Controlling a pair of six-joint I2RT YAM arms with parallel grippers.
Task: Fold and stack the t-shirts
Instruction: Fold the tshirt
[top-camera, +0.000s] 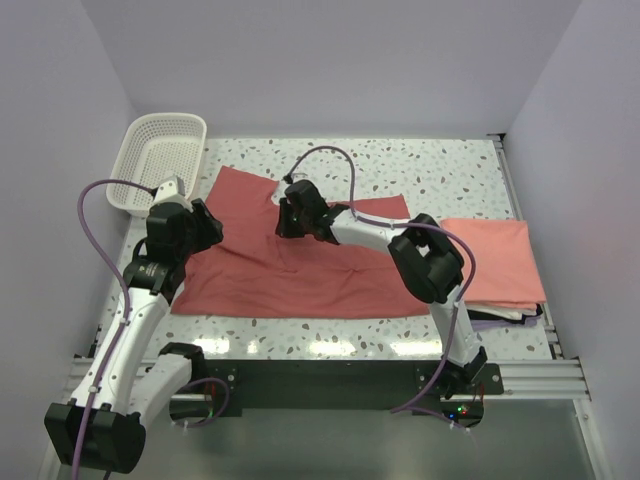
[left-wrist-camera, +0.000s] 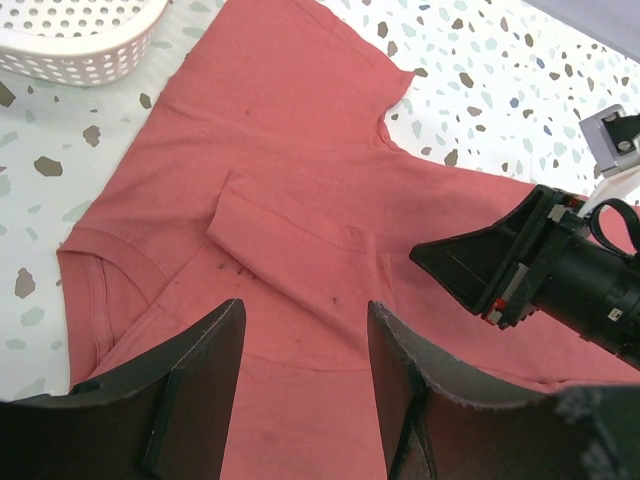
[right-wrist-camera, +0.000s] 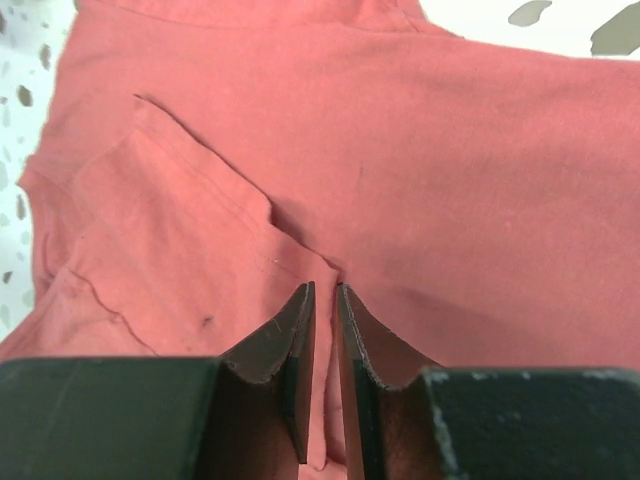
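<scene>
The right gripper's (right-wrist-camera: 323, 290) jaws stand a thin slit apart, tips down on a raised crease of the dusty red t-shirt (right-wrist-camera: 450, 170). Red cloth shows in the slit, but I cannot tell whether they still pinch it. Only the right wrist view shows this; from above, the arm's own body hides it. The left gripper (left-wrist-camera: 300, 380) has its jaws part open with nothing between them, above the shirt's left part. Its wrist view also catches a folded-over flap of cloth and the other gripper's dark fingers, details too small in the top view. The red shirt lies spread on the speckled counter (top-camera: 430, 170), mid-left, with its long axis running left to right. What looks like the neck band is at its left edge, and one sleeve points far. There are several shirts: this one and a stack with a salmon t-shirt (top-camera: 490, 260) on top, seen only from above, folded into a rectangle at the right edge, well apart from both grippers. One white lattice basket (top-camera: 160, 160) sits at the far left, just beside the red sleeve.
</scene>
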